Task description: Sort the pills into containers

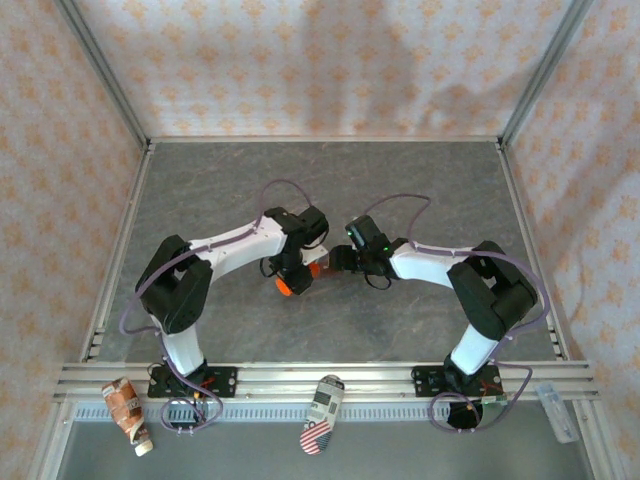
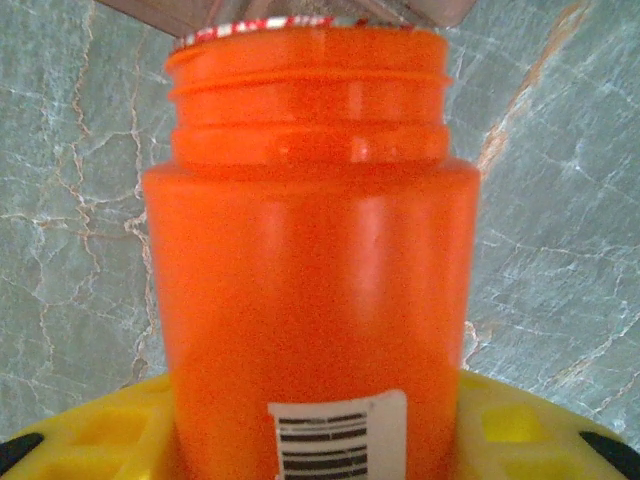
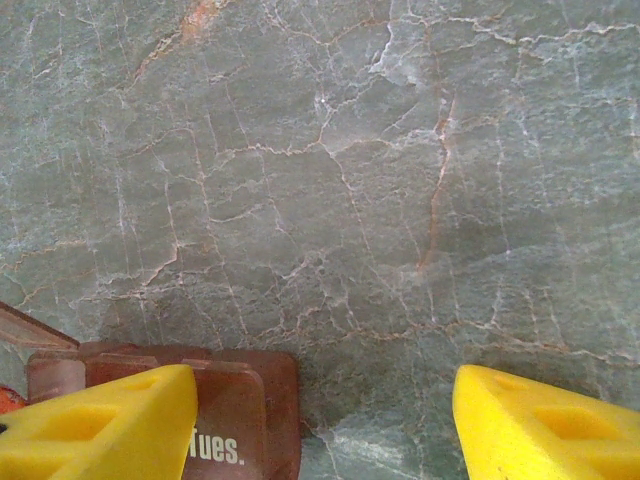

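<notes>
Centrally, our left gripper (image 1: 291, 272) pinches the bottle (image 2: 310, 280) between its jaws. Our right gripper (image 3: 320, 430) has its jaws spread wide, one finger (image 3: 100, 425) overlapping the box (image 3: 250, 400) at that view's lower left. Open table (image 1: 330, 180) stretches ahead to the far wall (image 1: 330, 60).

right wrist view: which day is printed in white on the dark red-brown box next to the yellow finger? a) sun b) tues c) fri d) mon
b: white lettering reading "Tues." sits on the box, just beside one yellow finger of the right tool.
</notes>
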Robot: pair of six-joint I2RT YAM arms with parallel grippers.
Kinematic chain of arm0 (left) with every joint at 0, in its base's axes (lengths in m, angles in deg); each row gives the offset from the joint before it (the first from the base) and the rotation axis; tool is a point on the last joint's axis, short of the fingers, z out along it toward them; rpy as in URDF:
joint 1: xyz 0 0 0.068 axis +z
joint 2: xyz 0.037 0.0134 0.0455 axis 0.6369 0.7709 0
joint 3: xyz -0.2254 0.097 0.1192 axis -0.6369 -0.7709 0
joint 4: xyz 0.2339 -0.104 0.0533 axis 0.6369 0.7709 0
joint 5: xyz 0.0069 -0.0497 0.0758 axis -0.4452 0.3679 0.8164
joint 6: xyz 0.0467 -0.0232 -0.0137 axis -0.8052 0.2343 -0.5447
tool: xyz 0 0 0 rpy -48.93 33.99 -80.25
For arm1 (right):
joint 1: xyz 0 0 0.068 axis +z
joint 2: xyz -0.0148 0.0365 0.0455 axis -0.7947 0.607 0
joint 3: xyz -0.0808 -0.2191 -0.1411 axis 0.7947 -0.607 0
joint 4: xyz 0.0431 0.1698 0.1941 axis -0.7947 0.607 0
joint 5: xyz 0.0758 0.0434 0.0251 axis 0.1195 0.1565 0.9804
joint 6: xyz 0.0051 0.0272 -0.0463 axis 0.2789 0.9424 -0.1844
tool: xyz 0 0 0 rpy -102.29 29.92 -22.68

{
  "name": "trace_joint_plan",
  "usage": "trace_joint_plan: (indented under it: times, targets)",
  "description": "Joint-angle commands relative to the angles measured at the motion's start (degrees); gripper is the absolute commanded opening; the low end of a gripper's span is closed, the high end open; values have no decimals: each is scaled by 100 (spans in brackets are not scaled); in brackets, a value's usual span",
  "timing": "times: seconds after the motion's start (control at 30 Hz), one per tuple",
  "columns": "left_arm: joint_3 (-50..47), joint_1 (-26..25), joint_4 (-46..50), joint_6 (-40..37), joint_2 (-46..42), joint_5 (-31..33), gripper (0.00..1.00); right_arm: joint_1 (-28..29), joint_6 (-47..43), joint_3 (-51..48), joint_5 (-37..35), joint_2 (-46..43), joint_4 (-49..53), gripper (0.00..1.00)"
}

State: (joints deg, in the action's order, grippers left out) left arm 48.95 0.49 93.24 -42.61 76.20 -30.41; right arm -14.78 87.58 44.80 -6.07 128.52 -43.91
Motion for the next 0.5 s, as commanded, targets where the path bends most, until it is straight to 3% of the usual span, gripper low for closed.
trace_joint_plan:
  times: [0.0, 0.47]
  targets:
    - [248, -79, 310, -137, 96, 200, 0, 39, 73, -71, -64, 70, 54, 68]
    - [533, -127, 558, -220, 329, 357, 0, 34, 72, -61, -55, 74, 50, 68]
